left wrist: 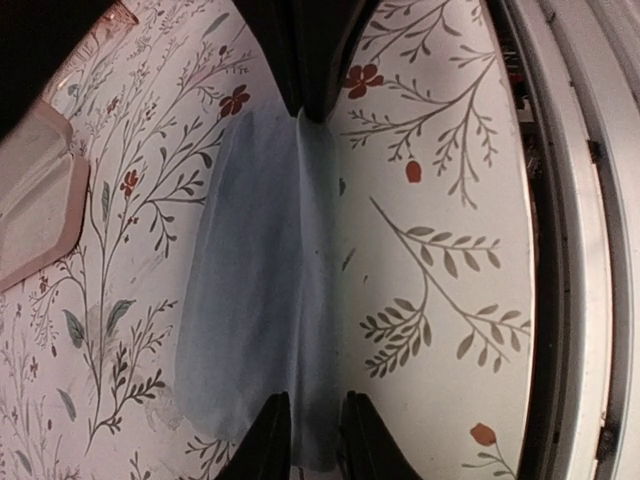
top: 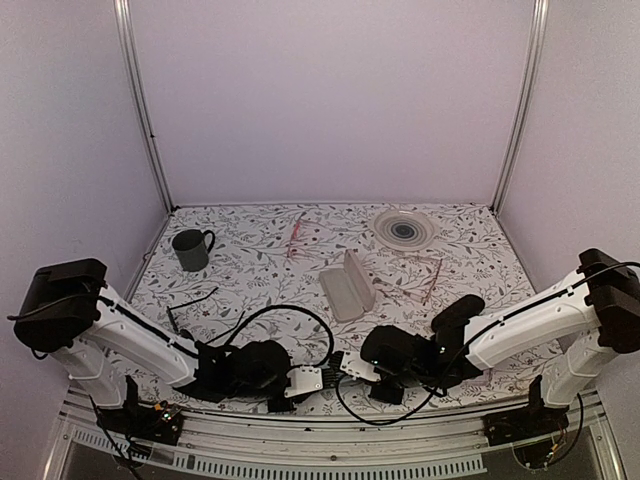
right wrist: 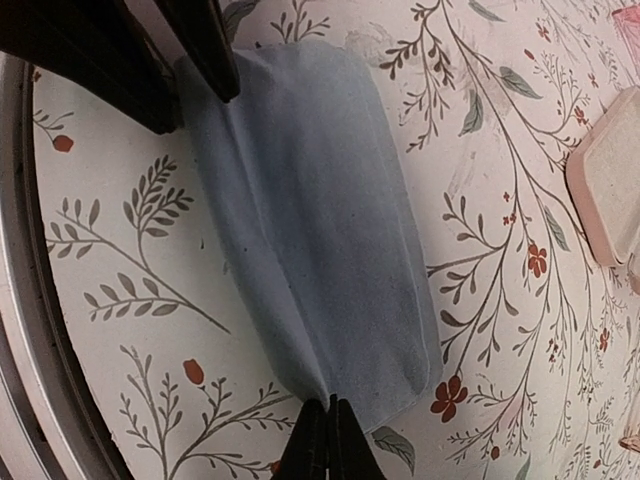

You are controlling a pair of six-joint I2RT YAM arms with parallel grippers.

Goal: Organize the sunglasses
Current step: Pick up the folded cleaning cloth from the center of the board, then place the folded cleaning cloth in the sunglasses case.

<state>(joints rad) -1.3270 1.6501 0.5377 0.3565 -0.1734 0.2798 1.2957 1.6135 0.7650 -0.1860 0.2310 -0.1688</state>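
Note:
The sunglasses (top: 190,306), thin black wire with slim arms, lie on the table at the left, behind my left arm and away from both grippers. A pale blue cloth (left wrist: 260,300) lies flat on the table between the grippers; it also shows in the right wrist view (right wrist: 310,220). My right gripper (right wrist: 328,440) is shut on one end of the cloth, pinching up a ridge. My left gripper (left wrist: 315,445) is at the other end, its fingers apart with the cloth edge between them. In the top view, the left gripper (top: 318,378) and the right gripper (top: 345,366) face each other near the front edge.
A pale open case (top: 347,285) lies mid-table, with a dark mug (top: 190,250) at the back left and a clear dish (top: 404,228) at the back right. Pink glasses (top: 297,235) lie at the back. A second pinkish pair (top: 428,278) lies right of the case. A black oval object (top: 458,312) sits by my right arm.

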